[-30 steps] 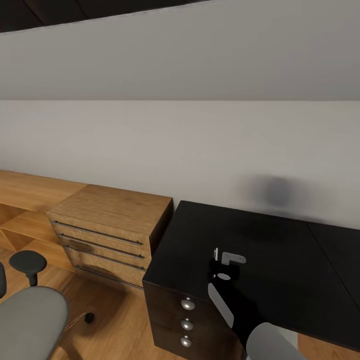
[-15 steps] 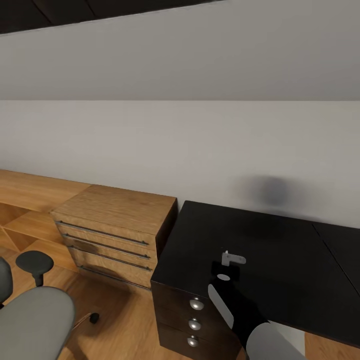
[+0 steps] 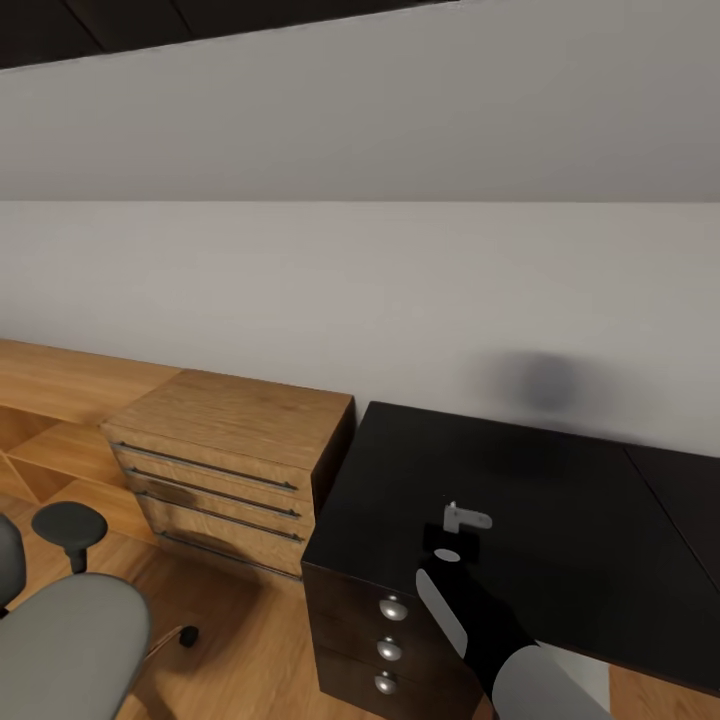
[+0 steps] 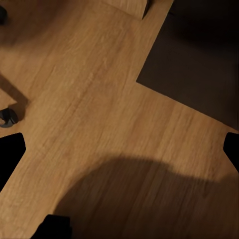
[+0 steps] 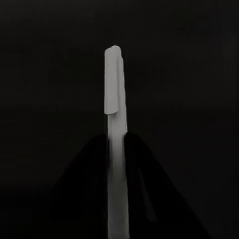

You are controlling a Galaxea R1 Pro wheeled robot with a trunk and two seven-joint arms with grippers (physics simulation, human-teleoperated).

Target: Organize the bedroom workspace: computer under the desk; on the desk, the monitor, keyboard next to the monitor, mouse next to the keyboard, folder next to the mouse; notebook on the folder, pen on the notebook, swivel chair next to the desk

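My right gripper (image 3: pixel 452 540) hovers over the near left corner of the glossy black desk (image 3: pixel 560 500). It is shut on the pen (image 3: pixel 466 518), a thin white stick. In the right wrist view the pen (image 5: pixel 113 79) sticks out between the dark fingers (image 5: pixel 82 184) of the gripper (image 5: pixel 115 147), above the black desk top (image 5: pixel 189 74). The grey swivel chair (image 3: pixel 70 640) with a black armrest (image 3: pixel 68 524) stands on the floor at the lower left. My left gripper (image 4: pixel 122 149) is open over the wood floor (image 4: pixel 99 99), nothing between its tips.
A light wood cabinet (image 3: pixel 230 440) with drawers stands against the desk's left side, a low wood shelf beyond it. The desk's dark drawers carry round silver knobs (image 3: pixel 392 607). A chair caster (image 4: pixel 7 117) and a dark mat or shadow (image 4: pixel 194 69) lie on the floor.
The whole head view has shifted slightly, so the camera moved. The white pen in my right gripper looks turned a little compared with a second ago; since half a second ago nothing moved.
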